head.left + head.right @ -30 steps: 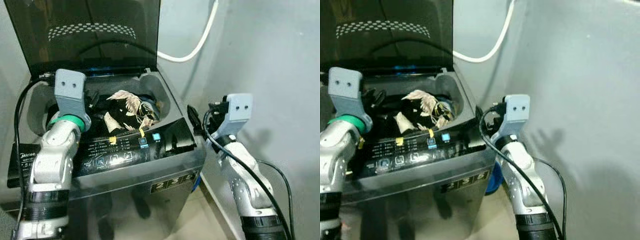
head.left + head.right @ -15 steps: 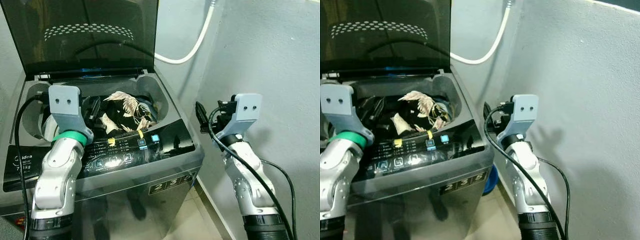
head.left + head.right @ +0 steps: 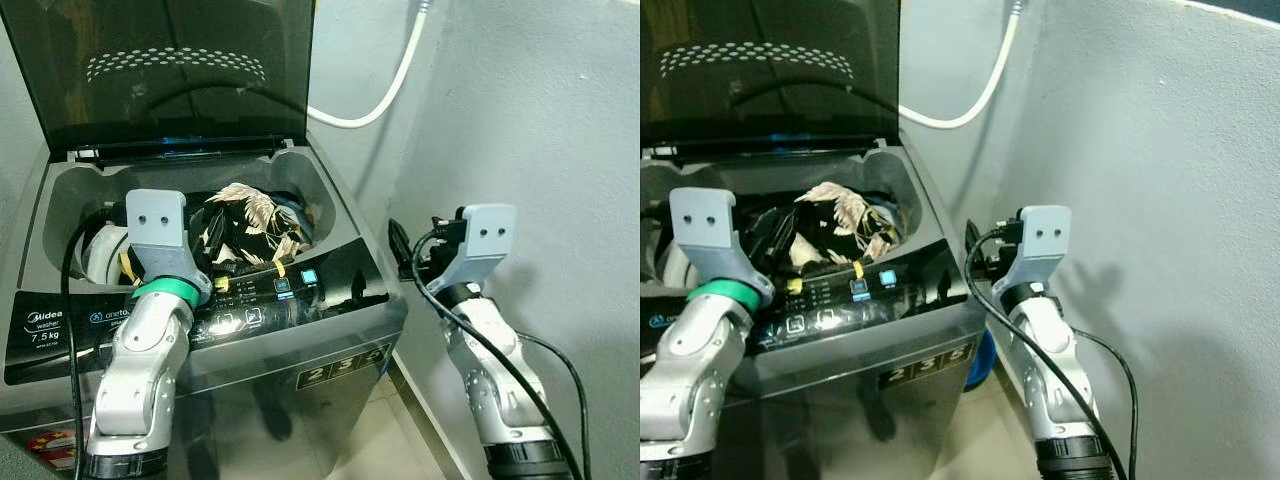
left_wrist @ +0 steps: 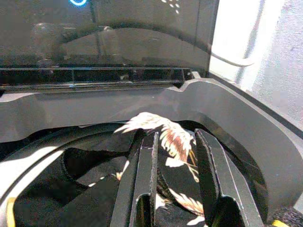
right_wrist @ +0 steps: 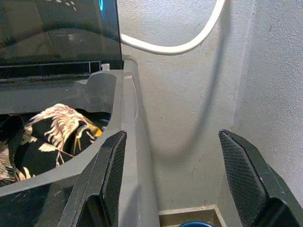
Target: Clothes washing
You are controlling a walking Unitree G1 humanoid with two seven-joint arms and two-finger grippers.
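Observation:
A top-loading washing machine (image 3: pixel 340 290) stands before me with its dark lid (image 3: pixel 170 70) raised. In its drum lies a black garment with a cream bird print (image 3: pixel 255 215). My left gripper (image 4: pixel 177 135) hangs over the front of the drum and points at that garment. Its fingers (image 4: pixel 147 175) stand a little apart with the cloth showing behind the gap, so it is open. My right gripper (image 5: pixel 173 135) is wide open beside the washer's right wall, in the gap to the grey wall, and holds nothing.
A white hose (image 3: pixel 385 95) loops down the back wall behind the lid. A white item (image 3: pixel 98 252) lies at the drum's left side. The grey wall (image 3: pixel 560 150) stands close on the right. Something blue (image 3: pixel 985 360) sits on the floor by the washer's right foot.
The camera has barely shifted. My left arm has moved right along the drum's front edge, nearer the printed garment. The right arm stays beside the washer, slightly lower.

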